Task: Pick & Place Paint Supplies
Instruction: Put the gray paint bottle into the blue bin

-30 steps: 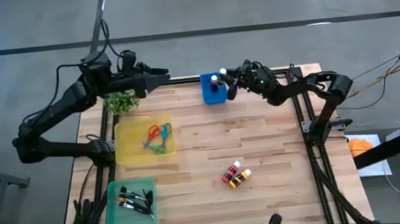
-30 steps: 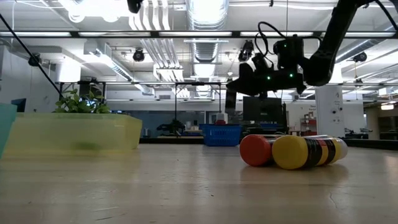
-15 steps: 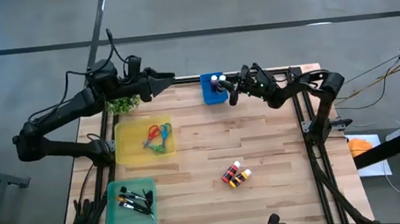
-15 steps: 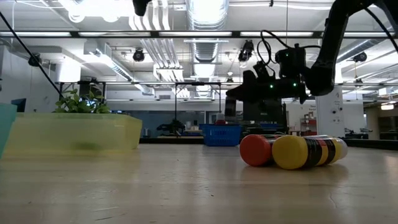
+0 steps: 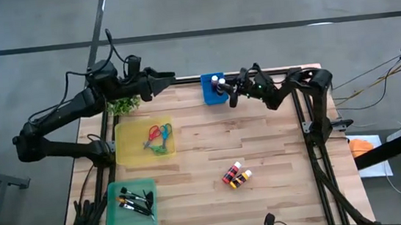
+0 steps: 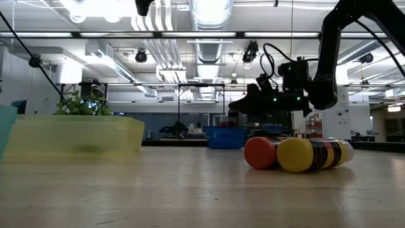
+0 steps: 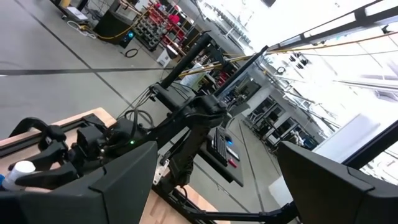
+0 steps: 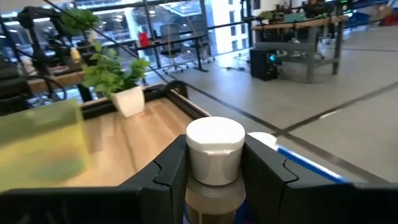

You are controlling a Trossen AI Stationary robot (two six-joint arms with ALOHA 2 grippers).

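Note:
My right gripper (image 5: 226, 89) is at the table's far edge, over the blue bin (image 5: 211, 95), and is shut on a white-capped paint bottle (image 8: 215, 148). Another white cap (image 8: 266, 140) shows just behind it in the bin. It also shows in the low view (image 6: 243, 103), above the bin (image 6: 226, 136). Two more paint bottles (image 5: 236, 175) lie on their sides on the table's near middle. My left gripper (image 5: 170, 77) is open and empty, in the air at the far left by the potted plant (image 5: 121, 103). My right gripper pinches the bottle between its two fingers (image 8: 171, 169), at the neck just under the white cap (image 8: 214, 182). The fingers come nearly level from the table's right and lie across the bottle. The cap end is up. The bottle's lower end is out of frame.
A yellow tray (image 5: 127, 150) holds red and green scissors (image 5: 157, 137) at the left. A green tray (image 5: 115, 218) holds dark brushes (image 5: 135, 200) at the near left. Bare wood lies between the trays and the lying bottles.
My right gripper has kept the bottle over the blue bin, sinking a little and tipping toward level. Its elbow has swung toward the far edge.

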